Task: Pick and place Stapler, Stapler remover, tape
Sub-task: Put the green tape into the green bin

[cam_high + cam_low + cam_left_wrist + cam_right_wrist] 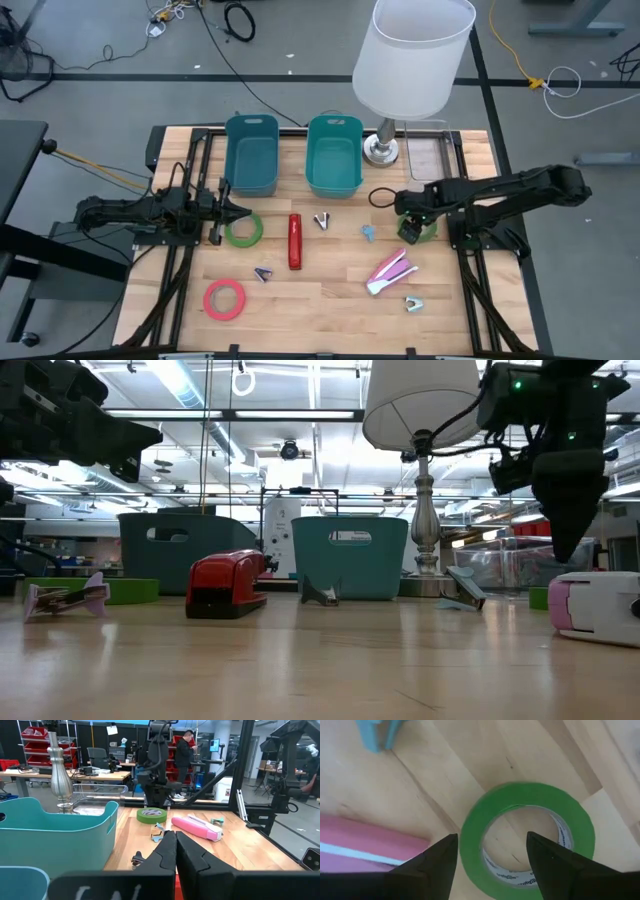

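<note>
A white lampshade (412, 52) covers part of the table's (330, 290) far edge from above, hiding the lamp's stem and part of a clear tray behind it. Two teal bins (251, 152) stand side by side at the far edge. The red stapler (295, 241) lies mid-table, the pink stapler (390, 272) nearer the right. The right gripper (490, 857) hangs over a green tape roll (527, 837), fingers spread, the roll's lower rim cut off. The left gripper (175, 851) is pressed together beside another green tape roll (243, 229); a red tape roll (225, 299) lies near. Small staple removers (322, 220) are scattered, hard to make out.
</note>
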Motion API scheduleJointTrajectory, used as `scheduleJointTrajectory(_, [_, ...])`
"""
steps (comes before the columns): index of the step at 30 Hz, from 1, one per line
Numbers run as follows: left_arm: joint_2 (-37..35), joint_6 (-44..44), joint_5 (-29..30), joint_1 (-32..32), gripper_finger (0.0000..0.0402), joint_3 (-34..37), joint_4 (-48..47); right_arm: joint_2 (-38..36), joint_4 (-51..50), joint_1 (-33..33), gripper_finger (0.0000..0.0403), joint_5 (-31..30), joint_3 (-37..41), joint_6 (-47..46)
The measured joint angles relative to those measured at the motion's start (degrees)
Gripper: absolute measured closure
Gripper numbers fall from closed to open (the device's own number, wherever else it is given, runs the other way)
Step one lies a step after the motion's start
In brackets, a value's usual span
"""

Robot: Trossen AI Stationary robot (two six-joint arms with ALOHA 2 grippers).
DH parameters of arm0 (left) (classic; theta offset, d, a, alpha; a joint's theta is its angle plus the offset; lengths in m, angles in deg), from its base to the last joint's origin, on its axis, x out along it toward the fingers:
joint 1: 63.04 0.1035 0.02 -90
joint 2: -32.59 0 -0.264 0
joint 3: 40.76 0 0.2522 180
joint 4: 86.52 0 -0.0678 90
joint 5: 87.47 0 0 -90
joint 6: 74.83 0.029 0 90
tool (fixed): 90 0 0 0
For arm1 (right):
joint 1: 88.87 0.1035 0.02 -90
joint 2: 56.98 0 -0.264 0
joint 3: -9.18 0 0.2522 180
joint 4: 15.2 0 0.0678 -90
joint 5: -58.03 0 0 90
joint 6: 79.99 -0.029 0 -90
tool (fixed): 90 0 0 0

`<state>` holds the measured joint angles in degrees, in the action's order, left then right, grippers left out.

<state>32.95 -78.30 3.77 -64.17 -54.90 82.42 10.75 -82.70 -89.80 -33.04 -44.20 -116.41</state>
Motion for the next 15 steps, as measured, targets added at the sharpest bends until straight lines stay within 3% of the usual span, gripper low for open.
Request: scheduleJointTrajectory(15, [0.0,0.0,0.0,0.0,0.0399,0.0,0.0,9.2,3.1,0.0,0.0167,0.0,0.0,-4.1])
